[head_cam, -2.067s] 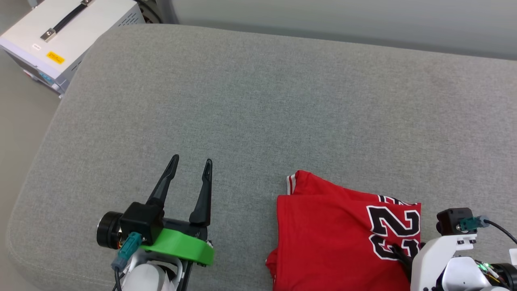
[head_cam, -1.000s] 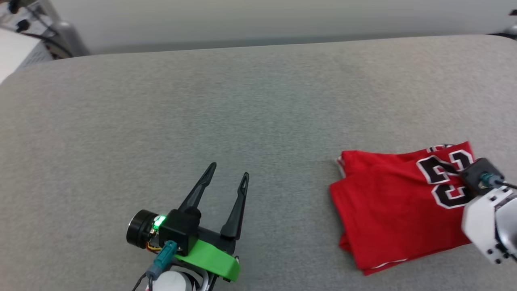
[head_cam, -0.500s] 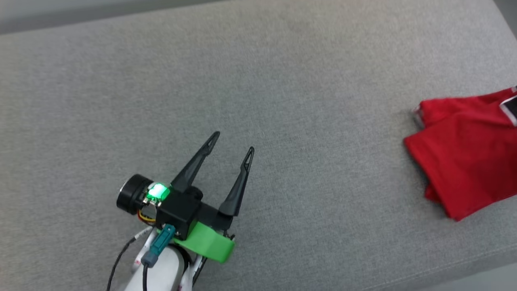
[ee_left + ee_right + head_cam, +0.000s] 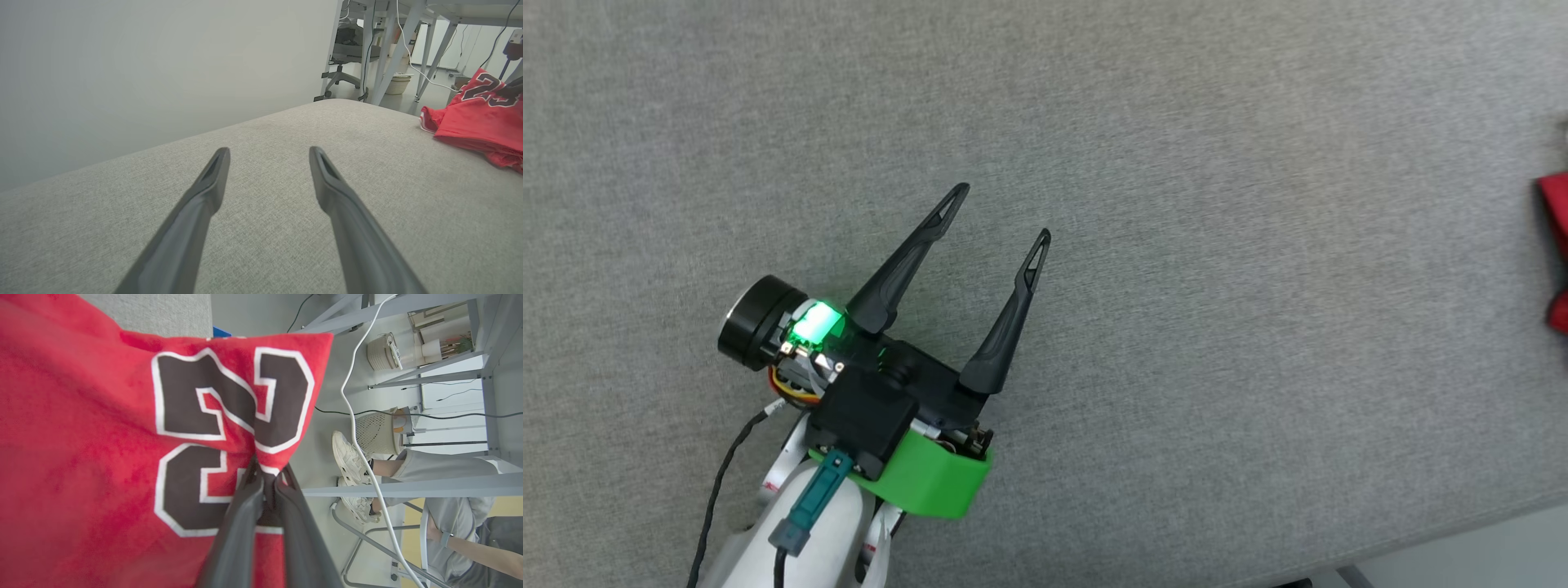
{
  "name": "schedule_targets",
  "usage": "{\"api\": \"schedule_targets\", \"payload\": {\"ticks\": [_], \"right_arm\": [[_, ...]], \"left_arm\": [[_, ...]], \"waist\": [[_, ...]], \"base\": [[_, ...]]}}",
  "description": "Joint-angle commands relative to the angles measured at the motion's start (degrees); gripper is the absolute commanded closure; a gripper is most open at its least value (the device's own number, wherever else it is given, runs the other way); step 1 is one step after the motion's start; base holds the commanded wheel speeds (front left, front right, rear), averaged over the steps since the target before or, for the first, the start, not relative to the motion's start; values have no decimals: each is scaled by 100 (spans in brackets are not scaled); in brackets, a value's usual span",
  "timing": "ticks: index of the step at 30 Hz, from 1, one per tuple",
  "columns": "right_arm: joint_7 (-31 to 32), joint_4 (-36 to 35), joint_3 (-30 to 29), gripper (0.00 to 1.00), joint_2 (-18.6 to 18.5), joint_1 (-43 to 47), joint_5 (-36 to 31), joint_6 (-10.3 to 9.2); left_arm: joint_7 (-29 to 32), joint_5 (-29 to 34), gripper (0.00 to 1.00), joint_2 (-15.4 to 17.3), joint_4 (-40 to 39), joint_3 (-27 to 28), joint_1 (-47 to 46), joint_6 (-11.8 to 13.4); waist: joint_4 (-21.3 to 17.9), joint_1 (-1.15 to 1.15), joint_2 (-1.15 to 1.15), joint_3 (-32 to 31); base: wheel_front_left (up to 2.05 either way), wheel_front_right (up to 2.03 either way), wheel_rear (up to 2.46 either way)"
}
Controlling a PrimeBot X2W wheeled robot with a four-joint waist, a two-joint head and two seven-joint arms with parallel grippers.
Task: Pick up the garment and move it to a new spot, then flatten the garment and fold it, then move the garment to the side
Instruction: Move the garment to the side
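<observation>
The garment [image 4: 90, 441] is a folded red jersey with a black, white-outlined number. In the right wrist view my right gripper [image 4: 267, 473] is shut on its edge by the number, pinching the cloth between the fingers. In the head view only a red corner of the garment [image 4: 1556, 204] shows at the right edge of the grey cushion [image 4: 1176, 122]. In the left wrist view the garment [image 4: 474, 114] lies at the far right of the cushion. My left gripper [image 4: 1005, 214] hovers open over bare cushion, far left of the garment, with nothing between its fingers.
The cushion's front edge [image 4: 1421, 539] runs along the lower right of the head view. Beyond the cushion stand grey table legs [image 4: 388, 53], a white cable and a basket [image 4: 396, 81]. A seated person's shoes [image 4: 351, 457] and legs show past the garment.
The head camera has swung left and down, so the garment has slid to the right edge of the view. The left gripper stays open; the right has shut on the garment.
</observation>
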Motion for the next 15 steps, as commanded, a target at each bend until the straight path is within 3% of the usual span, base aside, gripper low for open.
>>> {"api": "schedule_targets", "payload": {"ticks": [1,11,12,13,15], "right_arm": [[-85,143,-112,100,56,-144,-113,-10],[-503,838,-591,100,426,-585,-702,-10],[-553,869,-602,28,458,-615,-755,-10],[-579,895,-624,0,475,-637,-807,-10],[-659,918,-751,0,504,-689,-928,-10]], "left_arm": [[43,29,0,39,-102,-9,-104,6],[143,26,0,89,-370,-48,-75,64],[142,20,0,84,-366,-60,-77,66],[137,16,0,79,-356,-74,-82,66],[117,5,0,56,-311,-103,-99,70]], "waist": [[191,-1,40,303],[246,-1,40,440],[250,-1,40,427],[257,-1,40,403],[278,-1,40,325]], "base": [[0,0,0],[0,0,0],[0,0,0],[0,0,0],[0,0,0]]}}
